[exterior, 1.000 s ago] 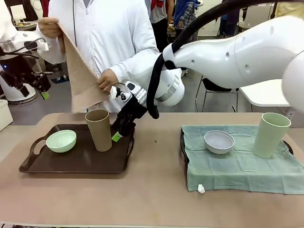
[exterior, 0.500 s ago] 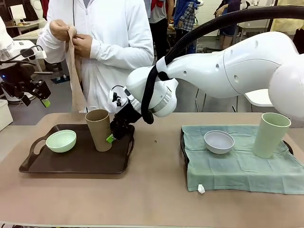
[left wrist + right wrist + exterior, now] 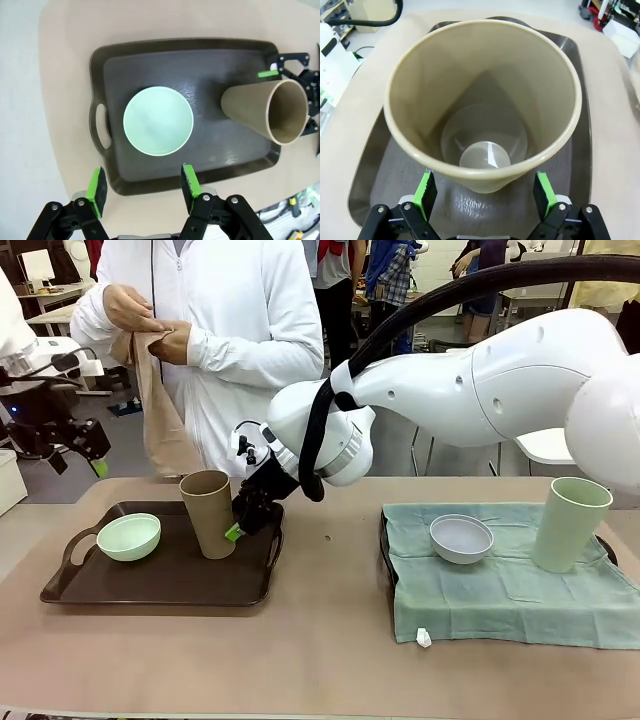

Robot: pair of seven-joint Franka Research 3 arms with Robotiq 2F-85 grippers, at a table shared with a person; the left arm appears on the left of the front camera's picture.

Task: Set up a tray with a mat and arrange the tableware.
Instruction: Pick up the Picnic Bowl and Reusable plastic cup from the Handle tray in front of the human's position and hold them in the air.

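Two trays on the table (image 3: pixel 320 660), and the dark tray (image 3: pixel 160 590) on the robot's left has no mat under its stuff yet. The tan cup (image 3: pixel 207 512) stands upright toward its far right corner, and the mint bowl (image 3: pixel 129 536) sits apart from it near the left handle.

The right gripper (image 3: pixel 245 520) has its jaws spread as wide as they go, one pad on each side of the cup's lower half. From the wrist camera I see a gap on both sides, so it's straddling, not clamping. The left gripper (image 3: pixel 77 462) hangs up over the left end of that tray, jaws well apart, nothing in them.

My worry is that the cup is tall and tapers toward the base (grabbing low on the narrow part looks sketchy). If one pad touches first when the jaws close, it could shove the cup over or skate it into the tray rim. A loose grip could also let it tilt on the lift.

Compared with a second back, the right gripper has only nosed a little lower and closer in at the cup. The person (image 3: pixel 150 325) has brought both hands together at the chest, so the tan cloth (image 3: pixel 160 410) now hangs folded instead of spread out. Cup and bowl haven't budged
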